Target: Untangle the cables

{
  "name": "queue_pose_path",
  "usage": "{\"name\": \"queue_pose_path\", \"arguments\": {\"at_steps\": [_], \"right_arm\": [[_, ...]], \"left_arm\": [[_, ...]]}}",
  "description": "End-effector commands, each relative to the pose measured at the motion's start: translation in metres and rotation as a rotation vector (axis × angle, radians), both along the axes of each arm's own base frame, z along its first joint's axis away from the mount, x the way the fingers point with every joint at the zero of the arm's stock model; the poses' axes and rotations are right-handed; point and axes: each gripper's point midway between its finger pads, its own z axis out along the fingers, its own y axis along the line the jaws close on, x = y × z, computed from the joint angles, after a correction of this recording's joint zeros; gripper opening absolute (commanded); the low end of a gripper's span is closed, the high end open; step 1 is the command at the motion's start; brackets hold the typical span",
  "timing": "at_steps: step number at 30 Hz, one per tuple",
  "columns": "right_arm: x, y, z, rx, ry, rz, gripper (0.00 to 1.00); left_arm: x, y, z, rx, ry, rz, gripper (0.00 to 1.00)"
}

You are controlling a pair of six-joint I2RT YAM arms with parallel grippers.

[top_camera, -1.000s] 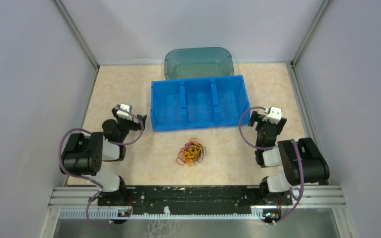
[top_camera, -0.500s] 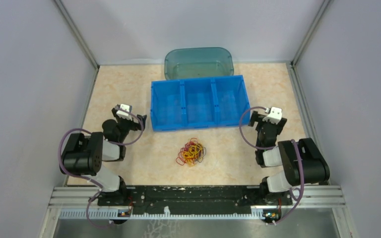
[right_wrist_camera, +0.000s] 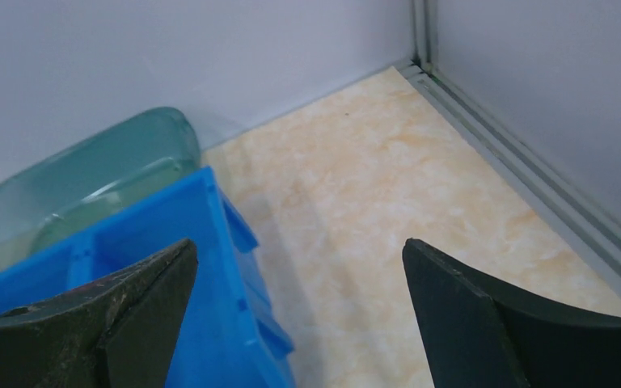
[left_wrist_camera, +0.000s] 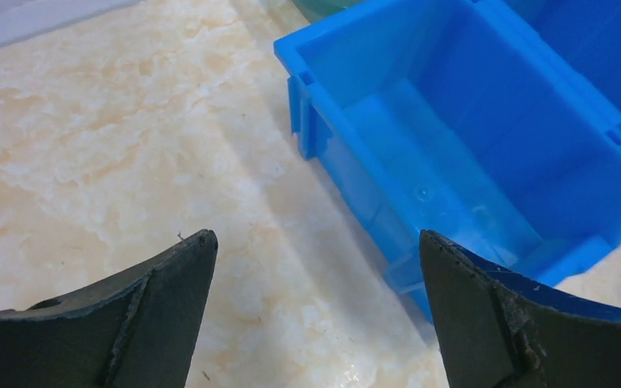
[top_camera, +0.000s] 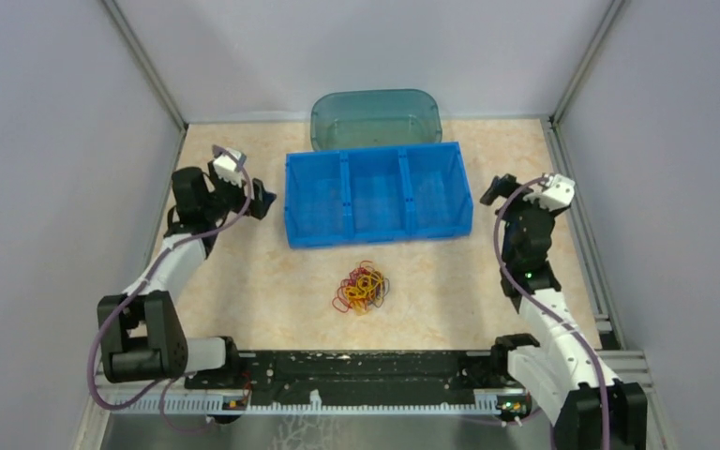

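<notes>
Now the fingers of our left gripper and right gripper gape wide, holding nothing. A second ago both arms sat folded low; they have since swung up and out to either end of the blue three-compartment bin. The cables lie untouched at lower centre, just before the bin, so we judge untangling not yet begun.

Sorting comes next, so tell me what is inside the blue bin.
Nothing: all three compartments of the blue bin show bare floor. Its near wall hides a thin strip of each floor.
</notes>
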Motion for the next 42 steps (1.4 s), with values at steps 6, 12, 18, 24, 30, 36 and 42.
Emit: {"name": "queue_pose_path", "arguments": {"at_steps": [6, 12, 18, 24, 30, 36, 42], "right_arm": [[-0.006, 0.09, 0.033, 0.48, 0.14, 0.388, 0.99], [-0.058, 0.214, 0.01, 0.165, 0.331, 0.672, 0.95], [-0.118, 0.307, -0.058, 0.02, 0.582, 0.991, 0.76], [-0.125, 0.335, -0.097, -0.078, 0.705, 1.048, 0.55], [-0.118, 0.341, -0.111, -0.13, 0.732, 1.04, 0.48], [-0.114, 0.346, -0.119, -0.15, 0.748, 1.036, 0.24], [-0.111, 0.35, -0.105, -0.135, 0.711, 1.049, 0.05]], "left_arm": [[-0.053, -0.001, 0.039, -0.038, 0.295, -0.139, 1.0], [-0.1, -0.017, 0.047, 0.029, 0.278, -0.307, 1.0], [-0.135, -0.024, 0.033, 0.05, 0.333, -0.396, 1.0], [-0.148, -0.028, 0.026, 0.058, 0.345, -0.438, 1.0], [-0.153, -0.035, 0.028, 0.024, 0.338, -0.469, 1.0], [-0.156, -0.04, 0.034, -0.01, 0.329, -0.489, 1.0], [-0.161, -0.043, 0.039, -0.01, 0.301, -0.496, 1.0]]}}
